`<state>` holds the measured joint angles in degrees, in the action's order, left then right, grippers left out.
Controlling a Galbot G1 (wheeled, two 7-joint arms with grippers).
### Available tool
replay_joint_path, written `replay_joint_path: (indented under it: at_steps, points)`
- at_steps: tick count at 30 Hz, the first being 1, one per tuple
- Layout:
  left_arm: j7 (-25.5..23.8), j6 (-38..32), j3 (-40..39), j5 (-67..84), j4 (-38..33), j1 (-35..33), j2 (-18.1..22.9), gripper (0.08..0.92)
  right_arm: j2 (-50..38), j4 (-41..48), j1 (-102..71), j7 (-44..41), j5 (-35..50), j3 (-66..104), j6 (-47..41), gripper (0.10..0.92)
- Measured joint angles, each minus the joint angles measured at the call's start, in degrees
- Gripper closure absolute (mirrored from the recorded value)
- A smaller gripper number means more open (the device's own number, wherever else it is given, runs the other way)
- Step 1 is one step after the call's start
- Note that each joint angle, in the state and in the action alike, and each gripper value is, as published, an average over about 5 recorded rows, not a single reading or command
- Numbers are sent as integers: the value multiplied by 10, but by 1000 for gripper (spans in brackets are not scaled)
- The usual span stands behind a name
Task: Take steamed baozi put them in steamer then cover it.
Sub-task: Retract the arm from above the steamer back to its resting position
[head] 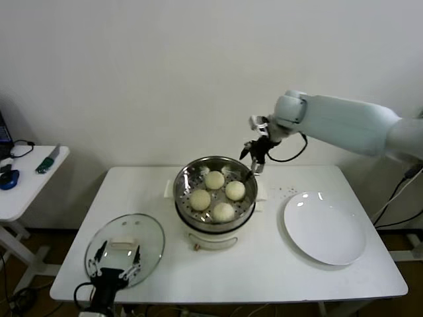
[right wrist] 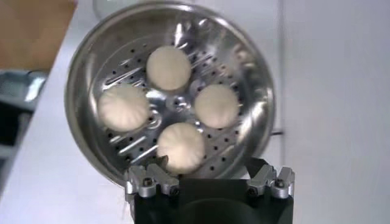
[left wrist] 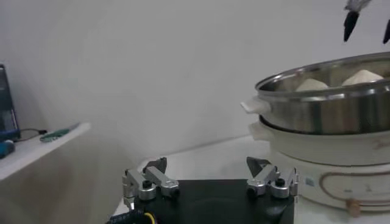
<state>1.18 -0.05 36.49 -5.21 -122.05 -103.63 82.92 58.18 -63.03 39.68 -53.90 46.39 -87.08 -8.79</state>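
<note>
Head view: all four steamed baozi (head: pixel 214 195) sit inside the steamer (head: pixel 182 198) at mid-tabletop (head: pixel 264 264); the right end effector (head: pixel 252 160) hangs above the pot's far right rim, fingers apart and empty; the plate (head: pixel 325 228) lies bare at right; the glass lid (head: pixel 125 247) lies flat at near left, and the left end effector (head: pixel 115 267) hovers right over it, fingers spread — plainly the nearer arm for covering.

Left wrist view: the left end effector (left wrist: pixel 210 176) is open; the steamer (left wrist: pixel 323 115) stands off to its right.

Right wrist view: open fingers, nothing held — the baozi (right wrist: pixel 180 146) directly below.
</note>
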Motion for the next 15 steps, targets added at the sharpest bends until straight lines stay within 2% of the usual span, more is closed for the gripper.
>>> replay_joint_path:
  at_steps: [7,15]
  points:
    - [-1,-10,-2,-14,6,7,3,177,-115,-63,-99,90,-9,139,42,203]
    - [-5,-13,0,-29,-1,14,8,177,-211,-135,-306,198,-25,375,91,203]
